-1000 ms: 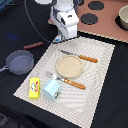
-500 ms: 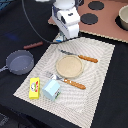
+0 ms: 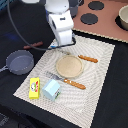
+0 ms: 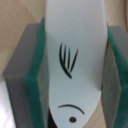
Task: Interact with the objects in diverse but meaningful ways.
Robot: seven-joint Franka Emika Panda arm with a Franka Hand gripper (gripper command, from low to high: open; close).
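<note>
In the wrist view my gripper (image 4: 74, 65) is shut on a white toy fish with black marks, held between the green pads (image 4: 36, 75). In the exterior view the gripper (image 3: 64, 46) hangs over the far edge of the striped mat (image 3: 100, 75); the fish is hidden there. A dark grey frying pan (image 3: 20, 62) with a grey handle (image 3: 33, 46) lies off the mat on the exterior view's left. A yellow box (image 3: 34, 87) and a pale blue carton (image 3: 51, 89) stand at the mat's near corner.
A round tan plate (image 3: 68, 66) lies mid-mat, just in front of the gripper. An orange-handled fork (image 3: 67, 80) and an orange-handled knife (image 3: 86, 58) lie beside it. A toy stove (image 3: 100, 15) with a pot (image 3: 122, 17) stands at the back right.
</note>
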